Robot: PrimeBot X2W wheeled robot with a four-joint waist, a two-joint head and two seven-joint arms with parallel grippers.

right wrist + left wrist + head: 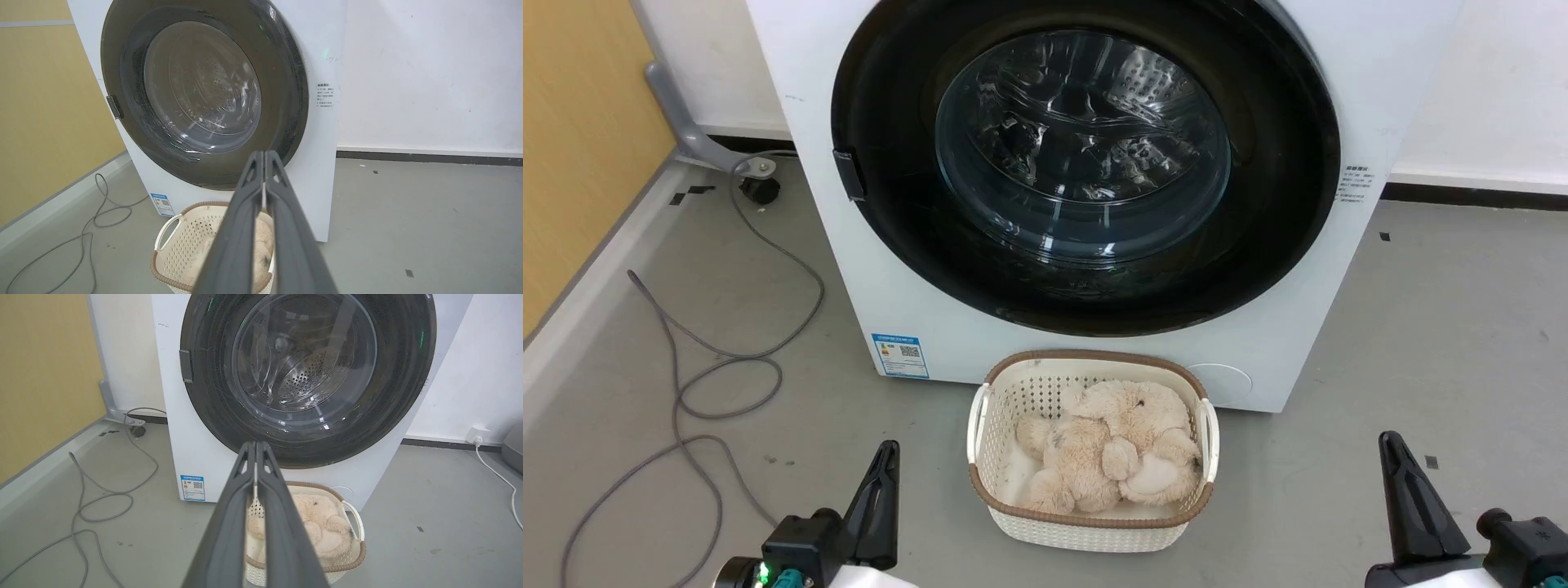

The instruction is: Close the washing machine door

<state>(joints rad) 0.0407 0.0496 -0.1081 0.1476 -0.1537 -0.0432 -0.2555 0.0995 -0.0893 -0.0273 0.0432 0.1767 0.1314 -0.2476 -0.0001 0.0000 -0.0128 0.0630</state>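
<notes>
one door, flush on the front

i saw one washing machine door (1083, 151) lying flat against the one washing machine (915, 322). my two grippers hung low, well apart from it: left gripper (888, 454) and right gripper (1392, 447), each with fingers pressed together, empty. one basket (1086, 523) holding one plush toy (1112, 457) sat between them.

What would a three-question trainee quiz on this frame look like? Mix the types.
1. True or false: the door is shut against the washer front.
2. What lies in the basket? A. a plush toy B. towels C. nothing
3. Short answer: are the left gripper and right gripper open or shut, and what do they hold?

Key: 1. True. 2. A. 3. Both shut, holding nothing.
</notes>
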